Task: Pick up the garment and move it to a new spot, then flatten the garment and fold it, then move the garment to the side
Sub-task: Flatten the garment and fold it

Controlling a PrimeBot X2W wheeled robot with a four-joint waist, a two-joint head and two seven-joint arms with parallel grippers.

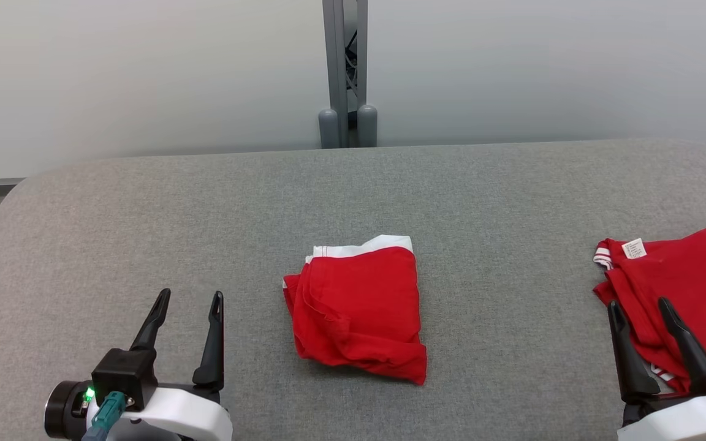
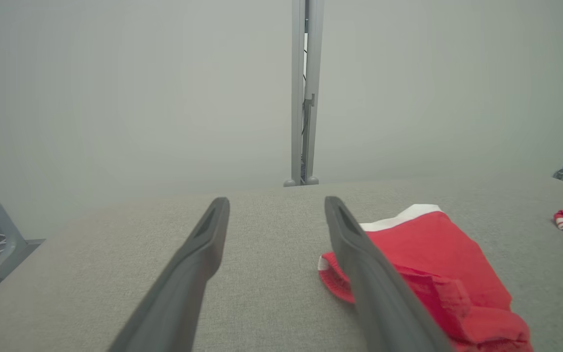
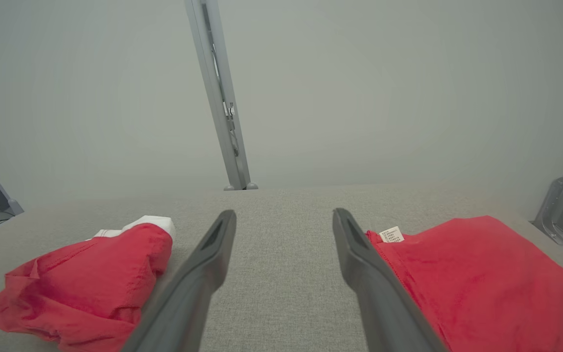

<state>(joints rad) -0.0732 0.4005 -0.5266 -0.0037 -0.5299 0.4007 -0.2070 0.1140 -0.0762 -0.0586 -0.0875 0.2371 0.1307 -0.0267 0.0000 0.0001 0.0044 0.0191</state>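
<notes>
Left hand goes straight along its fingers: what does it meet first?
Way looks free: left hand points over bare grey fabric tabletop, folded red garment off to its right. Past the far edge, maybe the grey metal post; depth unclear.

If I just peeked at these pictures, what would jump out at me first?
The bright red folded garment with a white band, lying in the middle of the grey table. Next, a second red garment at the table's right edge. The open left gripper and open right gripper sit low at the near corners.
</notes>
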